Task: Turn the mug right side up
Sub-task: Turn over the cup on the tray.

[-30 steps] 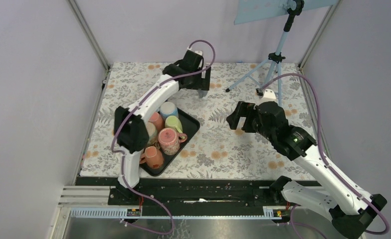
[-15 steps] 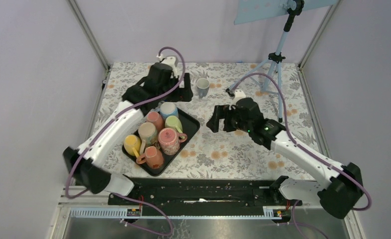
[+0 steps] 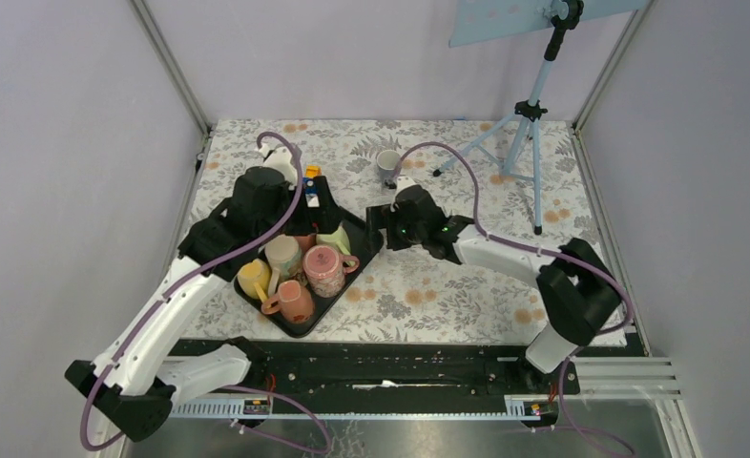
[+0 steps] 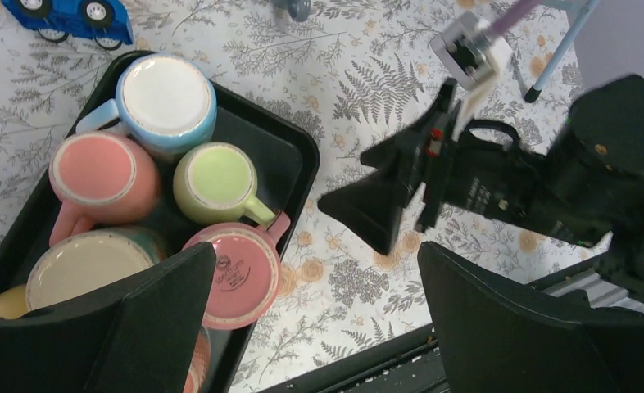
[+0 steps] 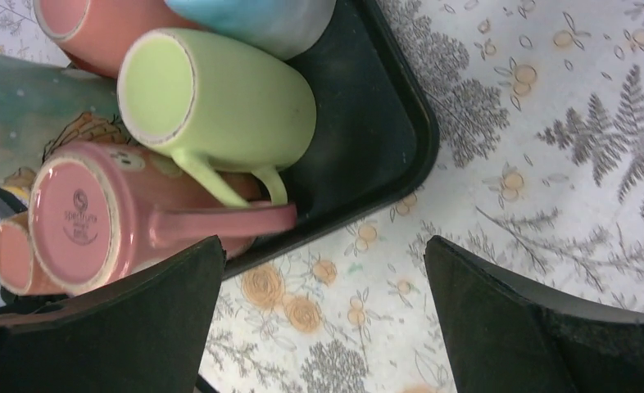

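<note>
Grippers: both spread wide, empty. Right gripper (image 5: 319, 266) hovers at the right edge of the black tray (image 5: 376, 147), just beside the base-up green mug (image 5: 220, 98) and pink mug (image 5: 89, 221). Left gripper (image 4: 315, 274) hangs above the tray's inverted mugs. Grey mug (image 3: 386, 164): upright on the floral tablecloth (image 3: 447, 286), well apart.

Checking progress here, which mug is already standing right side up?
The grey mug alone on the tablecloth, outside the tray; the tray's mugs all show their bases.
</note>
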`<move>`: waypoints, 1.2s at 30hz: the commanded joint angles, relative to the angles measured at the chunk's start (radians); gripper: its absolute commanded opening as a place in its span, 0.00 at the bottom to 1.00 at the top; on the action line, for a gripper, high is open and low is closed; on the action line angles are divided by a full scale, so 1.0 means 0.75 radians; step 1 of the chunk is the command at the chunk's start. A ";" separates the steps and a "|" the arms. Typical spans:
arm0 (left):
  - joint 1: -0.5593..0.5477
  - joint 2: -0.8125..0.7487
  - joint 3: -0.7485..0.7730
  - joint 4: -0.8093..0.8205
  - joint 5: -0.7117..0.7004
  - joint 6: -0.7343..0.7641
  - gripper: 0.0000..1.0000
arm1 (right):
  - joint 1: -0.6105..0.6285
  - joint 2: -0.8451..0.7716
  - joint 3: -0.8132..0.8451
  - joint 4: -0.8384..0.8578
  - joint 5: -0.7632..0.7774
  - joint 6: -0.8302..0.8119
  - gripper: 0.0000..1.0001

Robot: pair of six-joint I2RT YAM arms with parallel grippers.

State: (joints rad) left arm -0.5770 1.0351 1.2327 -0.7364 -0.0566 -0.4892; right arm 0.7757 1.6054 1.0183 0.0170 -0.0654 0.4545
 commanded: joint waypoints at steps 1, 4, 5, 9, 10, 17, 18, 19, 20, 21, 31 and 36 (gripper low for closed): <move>-0.004 -0.094 -0.040 -0.004 0.010 -0.054 0.99 | 0.024 0.113 0.136 0.106 0.045 -0.030 1.00; -0.006 -0.128 -0.053 -0.018 -0.006 -0.067 0.99 | 0.051 0.186 0.182 0.106 0.058 -0.037 1.00; -0.005 -0.133 -0.052 -0.023 -0.012 -0.067 0.99 | 0.058 0.202 0.187 0.105 0.062 -0.036 1.00; -0.006 -0.149 -0.053 -0.030 -0.023 -0.073 0.99 | 0.082 0.244 0.198 0.106 0.071 -0.028 1.00; -0.006 -0.149 -0.053 -0.030 -0.024 -0.074 0.99 | 0.092 0.252 0.200 0.106 0.075 -0.030 1.00; -0.005 -0.152 -0.050 -0.035 -0.027 -0.079 0.99 | 0.133 0.292 0.206 0.106 0.077 -0.035 1.00; -0.004 -0.153 -0.052 -0.035 -0.025 -0.079 0.99 | 0.133 0.295 0.206 0.105 0.076 -0.035 1.00; -0.005 -0.153 -0.052 -0.034 -0.023 -0.083 0.99 | 0.134 0.295 0.203 0.104 0.077 -0.033 1.00; -0.006 -0.156 -0.052 -0.034 -0.021 -0.085 0.99 | 0.134 0.295 0.200 0.104 0.077 -0.033 1.00; -0.005 -0.157 -0.052 -0.033 -0.022 -0.086 0.99 | 0.137 0.290 0.196 0.102 0.077 -0.033 1.00; -0.006 -0.151 -0.056 -0.045 -0.030 -0.086 0.99 | 0.146 0.228 0.106 0.102 0.074 -0.011 1.00; -0.006 -0.146 -0.062 -0.043 -0.029 -0.089 0.99 | 0.158 0.196 0.063 0.102 0.076 0.006 1.00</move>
State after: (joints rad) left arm -0.5770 0.9367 1.1889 -0.7727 -0.0608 -0.5510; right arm 0.8642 1.8084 1.0954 0.1024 -0.0006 0.4530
